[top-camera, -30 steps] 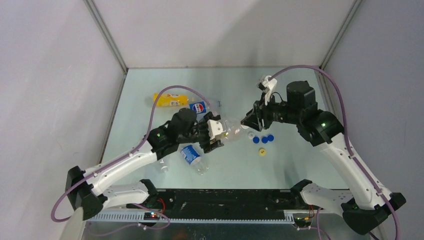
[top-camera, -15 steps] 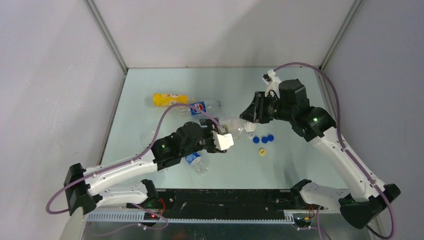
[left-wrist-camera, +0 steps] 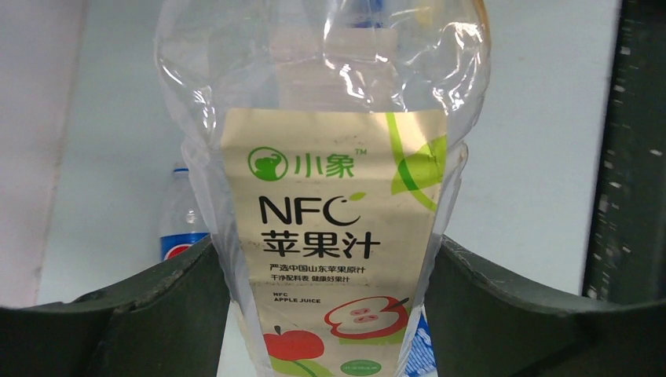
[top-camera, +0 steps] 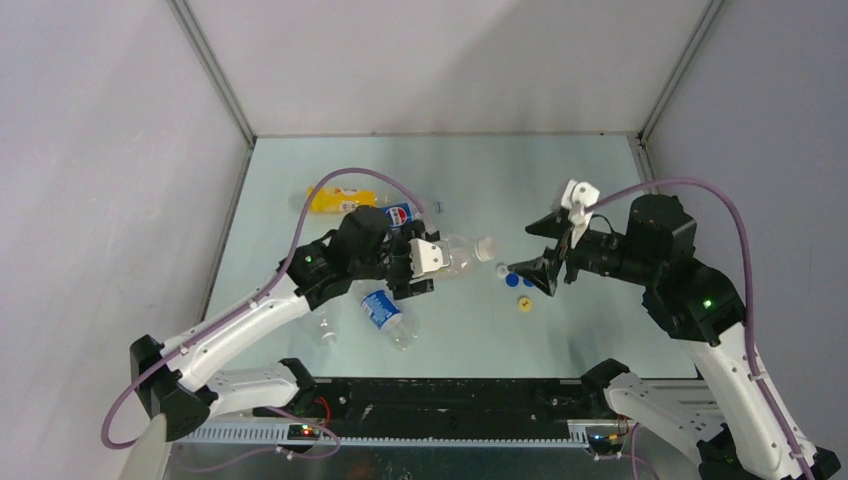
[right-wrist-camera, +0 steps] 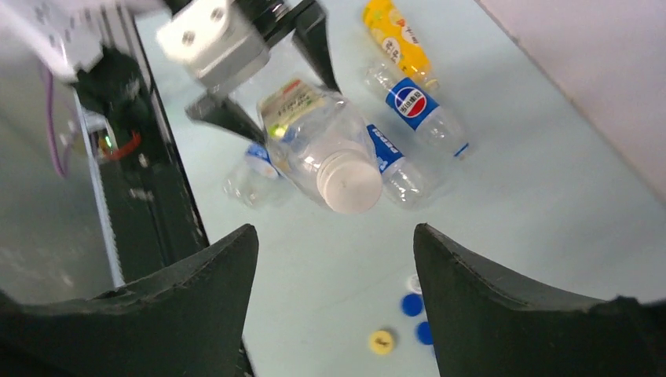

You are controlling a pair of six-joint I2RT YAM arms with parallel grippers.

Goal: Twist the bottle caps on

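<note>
Tabletop [top-camera: 480, 170] pale green, grey walls [top-camera: 420, 60] around, lying bottles [top-camera: 385, 312], loose caps [top-camera: 523, 302]

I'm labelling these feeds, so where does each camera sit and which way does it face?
Top external: above and behind, looking down at the table; both arms show.
Left wrist: on that wrist, looks along its fingers, clamped on the juice bottle.
Right wrist: on that wrist, faces the bottle's white cap between open fingers.
All share the juice bottle.
</note>
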